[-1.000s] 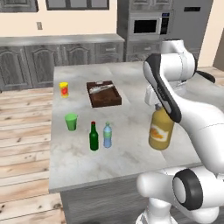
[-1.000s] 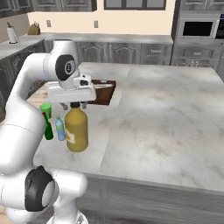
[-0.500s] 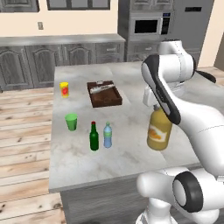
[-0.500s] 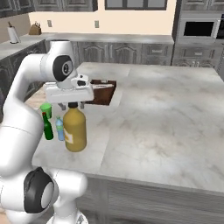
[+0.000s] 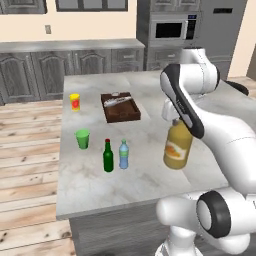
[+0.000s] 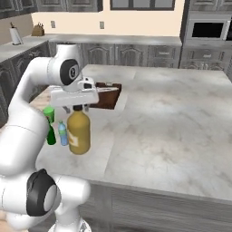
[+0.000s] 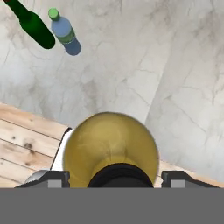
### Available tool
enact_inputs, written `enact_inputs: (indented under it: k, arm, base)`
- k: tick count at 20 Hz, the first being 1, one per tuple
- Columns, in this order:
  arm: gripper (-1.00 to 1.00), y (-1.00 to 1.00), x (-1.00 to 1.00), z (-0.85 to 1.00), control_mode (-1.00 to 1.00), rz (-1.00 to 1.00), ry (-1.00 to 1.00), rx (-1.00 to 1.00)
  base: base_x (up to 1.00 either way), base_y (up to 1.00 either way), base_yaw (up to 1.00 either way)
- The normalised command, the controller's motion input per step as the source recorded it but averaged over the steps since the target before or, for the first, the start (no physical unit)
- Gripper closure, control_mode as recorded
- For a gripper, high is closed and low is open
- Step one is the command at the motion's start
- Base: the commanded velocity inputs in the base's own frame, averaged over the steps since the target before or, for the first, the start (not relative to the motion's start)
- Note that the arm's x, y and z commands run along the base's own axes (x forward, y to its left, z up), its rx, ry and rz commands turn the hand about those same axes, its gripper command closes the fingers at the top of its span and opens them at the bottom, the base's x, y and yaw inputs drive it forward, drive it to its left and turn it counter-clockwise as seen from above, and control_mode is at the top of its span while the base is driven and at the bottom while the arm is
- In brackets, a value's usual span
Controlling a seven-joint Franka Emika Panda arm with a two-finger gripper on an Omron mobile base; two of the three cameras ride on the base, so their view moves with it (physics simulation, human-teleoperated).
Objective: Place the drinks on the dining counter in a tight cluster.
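Note:
My gripper (image 5: 175, 120) (image 6: 78, 108) (image 7: 113, 178) is shut on the neck of the amber-orange juice jug (image 5: 177, 146) (image 6: 79, 132) (image 7: 111, 146). The jug hangs upright close over the dining counter (image 5: 145, 180) (image 6: 172, 127). The slim dark green bottle (image 5: 108, 157) (image 6: 51, 136) (image 7: 34, 27) and the small water bottle (image 5: 123, 154) (image 6: 63, 134) (image 7: 65, 33) stand side by side on the marble. They are a short way left of the jug in the left base view. Whether the jug's base touches the top I cannot tell.
A green cup (image 5: 82, 138) (image 6: 48, 111) stands just behind the two bottles. A yellow cup (image 5: 75, 101) sits near the far left edge, and a dark wooden tray (image 5: 120, 106) (image 6: 108, 94) lies mid-counter. Wide bare marble (image 6: 181, 113) spreads to the right.
The gripper and the jug have drifted slightly toward the two standing bottles. The bottles, cups and tray have not moved.

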Motion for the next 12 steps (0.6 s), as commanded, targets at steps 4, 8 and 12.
enact_inputs:
  k: [4, 8, 12]
  arm:
    - [1.0, 0.0, 0.67, -0.13, -1.0, 0.28, 0.0, 0.08]
    - [1.0, 0.0, 0.64, -0.22, -1.0, 0.17, 0.0, 0.01]
    - [1.0, 0.23, 0.57, -0.28, -1.0, 0.04, 0.0, -0.01]
  base:
    - [0.0, 0.0, 0.0]
    - [0.0, 0.0, 0.0]
    - [0.0, 0.0, 0.0]
